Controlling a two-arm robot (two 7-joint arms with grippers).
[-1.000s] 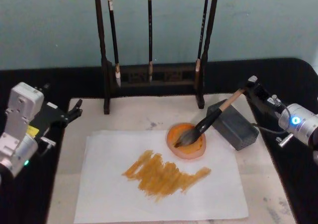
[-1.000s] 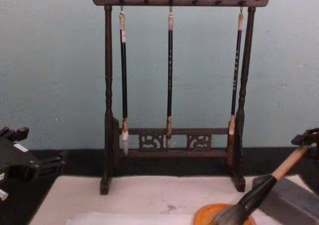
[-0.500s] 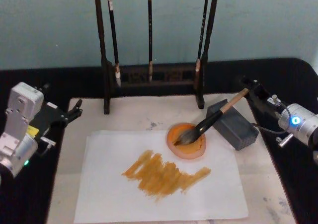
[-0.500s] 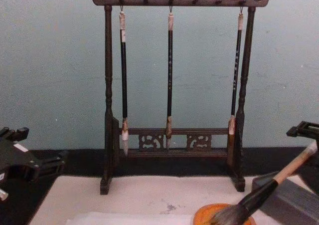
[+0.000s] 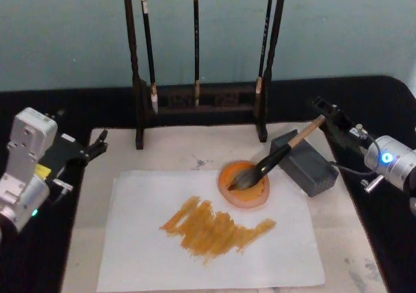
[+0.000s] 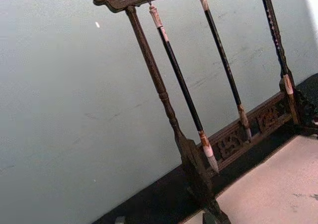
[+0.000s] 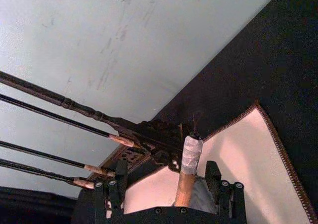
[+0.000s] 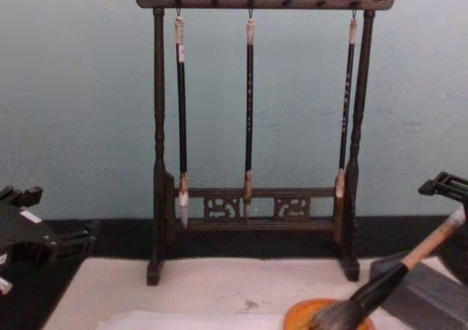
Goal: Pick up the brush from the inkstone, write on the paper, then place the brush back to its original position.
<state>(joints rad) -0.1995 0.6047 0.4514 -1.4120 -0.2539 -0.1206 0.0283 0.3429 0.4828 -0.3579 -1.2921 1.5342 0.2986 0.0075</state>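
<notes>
The brush (image 5: 279, 151) lies tilted, its bristles in the orange inkstone (image 5: 224, 176) and its tan handle leaning over a grey block (image 5: 309, 169). My right gripper (image 5: 327, 114) stands open at the handle's white end cap (image 7: 191, 152), one finger on each side with a gap. The chest view shows the brush (image 8: 409, 260) rising from the inkstone (image 8: 296, 317) toward the right gripper (image 8: 447, 186). The paper (image 5: 143, 254) carries orange strokes in its middle. My left gripper (image 5: 97, 145) is parked open at the table's left.
A dark wooden rack (image 5: 195, 99) with three thin hanging brushes stands at the back of the beige mat (image 5: 182, 147). The grey block sits right of the inkstone. Black tabletop (image 5: 383, 241) surrounds the mat.
The right gripper opened and let go of the brush handle. The bristles stayed in the inkstone. The left arm has not moved.
</notes>
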